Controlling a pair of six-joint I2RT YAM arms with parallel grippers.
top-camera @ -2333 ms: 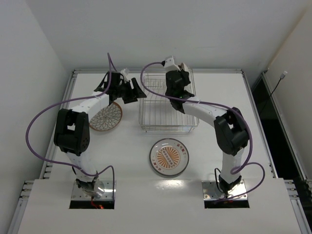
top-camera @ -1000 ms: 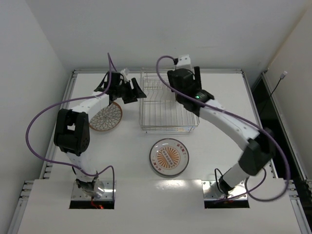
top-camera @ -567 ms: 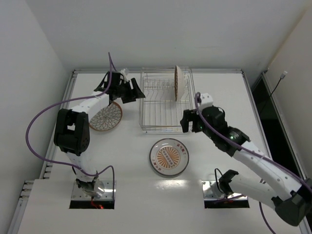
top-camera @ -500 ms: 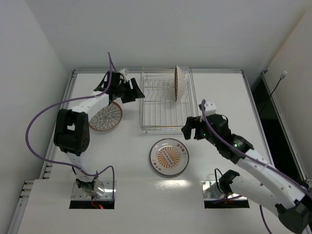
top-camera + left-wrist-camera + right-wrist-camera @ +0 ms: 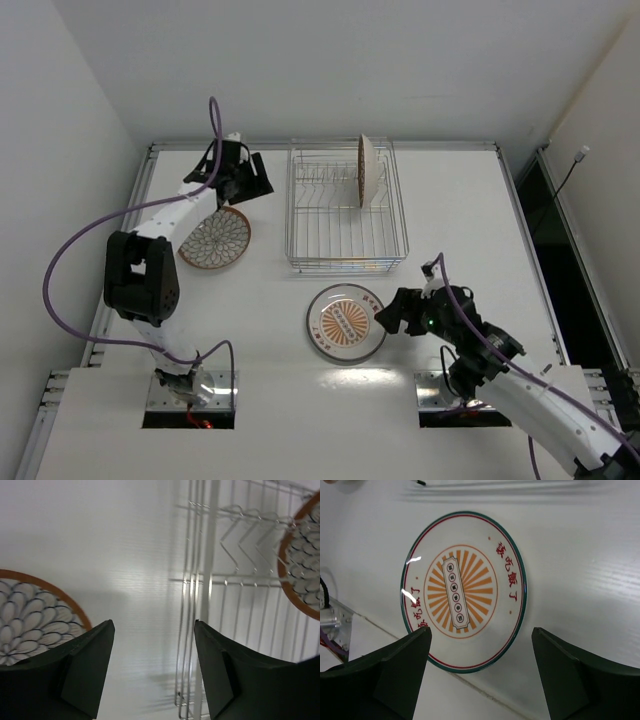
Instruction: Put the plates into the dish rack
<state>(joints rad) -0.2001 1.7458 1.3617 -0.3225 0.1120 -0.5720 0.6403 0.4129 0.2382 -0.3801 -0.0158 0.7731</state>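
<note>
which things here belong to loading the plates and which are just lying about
Job: dish rack; standing lattice plate in it; flat lattice plate at its left; sunburst plate flat in front of it.
Lying about: nothing loose visible, only the table.

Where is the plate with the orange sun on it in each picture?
Top external: the sunburst plate lies flat in front of the dish rack.
Left wrist: not in it.
Right wrist: middle of the picture.
Shared landmark: the right gripper, at the plate's right edge from above, framing it in its own view.
</note>
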